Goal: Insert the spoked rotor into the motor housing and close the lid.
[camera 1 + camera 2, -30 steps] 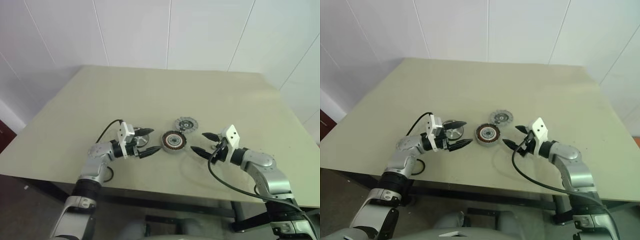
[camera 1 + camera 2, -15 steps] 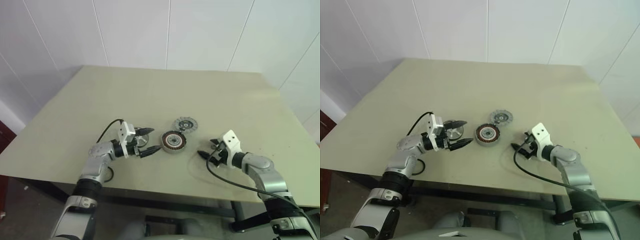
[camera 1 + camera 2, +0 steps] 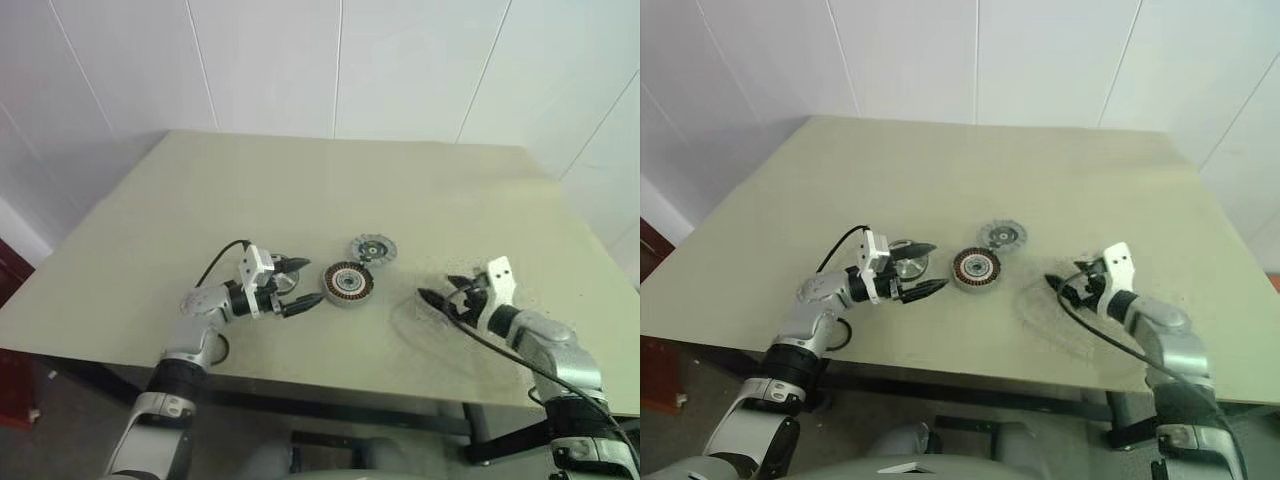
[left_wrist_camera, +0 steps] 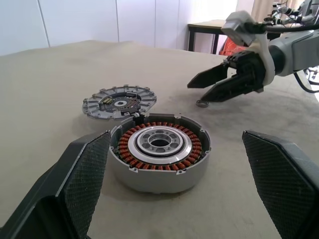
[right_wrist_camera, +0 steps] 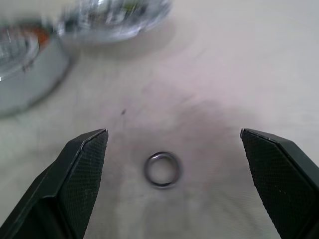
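The motor housing (image 3: 347, 284), a grey ring with copper windings around a white centre, lies mid-table. Just behind it lies the lid (image 3: 372, 248), a flat grey ribbed disc. The shiny spoked rotor (image 3: 907, 264) sits on the table by my left gripper (image 3: 314, 281), under its spread fingers. That gripper is open and points level at the housing (image 4: 159, 149), a short way off. My right gripper (image 3: 435, 287) is open, low over the table to the right of the housing, holding nothing. A small metal ring (image 5: 161, 169) lies on the table between its fingers.
The beige table (image 3: 300, 190) has free room behind and to both sides of the parts. Its front edge (image 3: 330, 385) runs close below both arms. A black cable hangs from each wrist. White walls stand behind the table.
My right gripper has swung to the right and sunk a little, away from the housing, and has rolled. The left gripper and the three parts have stayed put.
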Robot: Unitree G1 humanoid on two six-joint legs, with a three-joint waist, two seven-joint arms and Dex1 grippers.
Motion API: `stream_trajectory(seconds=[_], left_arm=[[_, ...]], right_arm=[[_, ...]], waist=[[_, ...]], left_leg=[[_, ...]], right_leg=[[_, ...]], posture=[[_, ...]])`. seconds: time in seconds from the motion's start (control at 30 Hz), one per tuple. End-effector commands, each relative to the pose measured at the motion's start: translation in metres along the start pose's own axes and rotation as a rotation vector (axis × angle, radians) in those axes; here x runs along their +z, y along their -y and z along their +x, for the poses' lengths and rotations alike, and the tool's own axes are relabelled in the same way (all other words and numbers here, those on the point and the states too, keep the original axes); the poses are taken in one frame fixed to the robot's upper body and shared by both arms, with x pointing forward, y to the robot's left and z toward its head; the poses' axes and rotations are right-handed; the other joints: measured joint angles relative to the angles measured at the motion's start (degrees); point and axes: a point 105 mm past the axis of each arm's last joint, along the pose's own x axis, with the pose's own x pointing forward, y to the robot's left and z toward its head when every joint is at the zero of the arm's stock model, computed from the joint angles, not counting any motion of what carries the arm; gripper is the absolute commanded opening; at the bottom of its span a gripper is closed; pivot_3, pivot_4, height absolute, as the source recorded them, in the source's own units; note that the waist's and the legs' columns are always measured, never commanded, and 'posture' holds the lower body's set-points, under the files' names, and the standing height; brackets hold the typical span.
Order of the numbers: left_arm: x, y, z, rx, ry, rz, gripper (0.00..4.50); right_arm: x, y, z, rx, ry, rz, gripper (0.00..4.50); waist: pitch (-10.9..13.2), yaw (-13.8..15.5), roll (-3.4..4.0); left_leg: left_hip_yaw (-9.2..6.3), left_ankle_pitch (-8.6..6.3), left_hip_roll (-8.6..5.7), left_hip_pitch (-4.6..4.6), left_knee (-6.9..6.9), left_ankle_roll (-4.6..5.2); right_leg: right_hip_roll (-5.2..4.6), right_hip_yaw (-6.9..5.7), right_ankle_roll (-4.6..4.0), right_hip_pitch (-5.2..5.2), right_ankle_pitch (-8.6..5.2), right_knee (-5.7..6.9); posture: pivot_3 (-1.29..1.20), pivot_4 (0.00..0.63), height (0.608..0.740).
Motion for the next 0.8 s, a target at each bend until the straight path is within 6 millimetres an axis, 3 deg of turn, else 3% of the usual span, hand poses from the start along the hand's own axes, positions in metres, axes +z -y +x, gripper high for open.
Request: stream_trajectory(seconds=[0.03, 0.13, 0.5, 0.8], left_arm=[[0.009, 0.001, 0.004, -0.013, 0.018, 0.043, 4.5], [0.008, 0.002, 0.005, -0.015, 0.012, 0.043, 4.5], [0.005, 0.004, 0.003, -0.022, 0.002, 0.038, 4.5], [0.003, 0.005, 0.002, -0.02, -0.001, 0.035, 4.5]], right_arm=[[0.005, 0.002, -0.009, 0.015, -0.003, -0.125, 4.46], [-0.009, -0.003, -0.01, 0.047, -0.083, -0.222, 4.46], [0.001, -0.01, 0.004, 0.02, 0.013, -0.189, 4.46], [-0.004, -0.011, 0.005, 0.022, -0.01, -0.181, 4.46]], waist=[[0.0, 0.0, 0.04], [0.0, -0.1, 0.04], [0.0, 0.0, 0.04], [0.0, 0.0, 0.05]], left_leg=[[0.0, 0.0, 0.0, 0.01, 0.0, 0.0], [0.03, 0.0, 0.0, 0.03, 0.02, 0.0], [0.03, 0.01, 0.0, 0.06, 0.03, 0.0], [0.03, 0.0, 0.0, 0.05, 0.03, 0.0]], right_leg=[[0.0, 0.0, -0.01, 0.0, -0.01, 0.0], [0.0, 0.01, -0.11, 0.03, -0.06, 0.0], [0.01, 0.01, -0.09, 0.05, -0.05, 0.01], [0.0, 0.02, -0.11, 0.04, -0.06, 0.01]], posture=[[0.0, 0.0, 0.74], [0.0, 0.0, 0.74], [0.0, 0.0, 0.74], [0.0, 0.0, 0.74]])
